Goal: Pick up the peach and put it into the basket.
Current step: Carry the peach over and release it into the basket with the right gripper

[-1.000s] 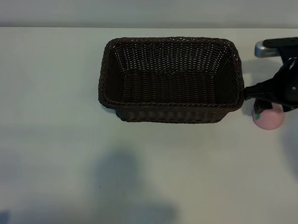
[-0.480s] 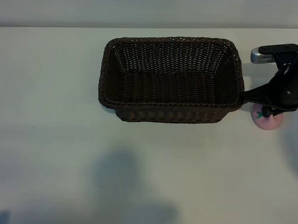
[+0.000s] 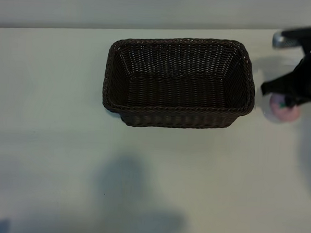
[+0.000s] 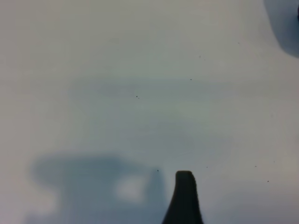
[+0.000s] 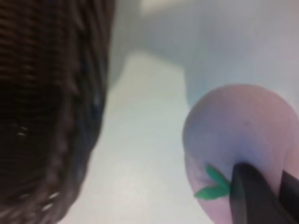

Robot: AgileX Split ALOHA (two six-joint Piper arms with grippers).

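Observation:
The pale-pink peach (image 3: 285, 111) with its green mark is just right of the dark-brown wicker basket (image 3: 180, 42), apart from it. My right gripper (image 3: 288, 101) is down on the peach's top and shut on it. In the right wrist view a dark finger (image 5: 250, 196) presses the peach (image 5: 238, 135) beside the green leaf mark, and the basket's wall (image 5: 56, 93) stands close by. The left wrist view shows only one dark fingertip (image 4: 185, 186) over bare table, holding nothing.
The white table (image 3: 152, 174) spreads out in front of the basket, with soft shadows across its near part. The right arm's black links and a grey cylinder (image 3: 282, 40) reach in at the right edge.
My right gripper has shut on the peach. Gripper and peach have shifted slightly toward the table's far edge. The basket has not moved.

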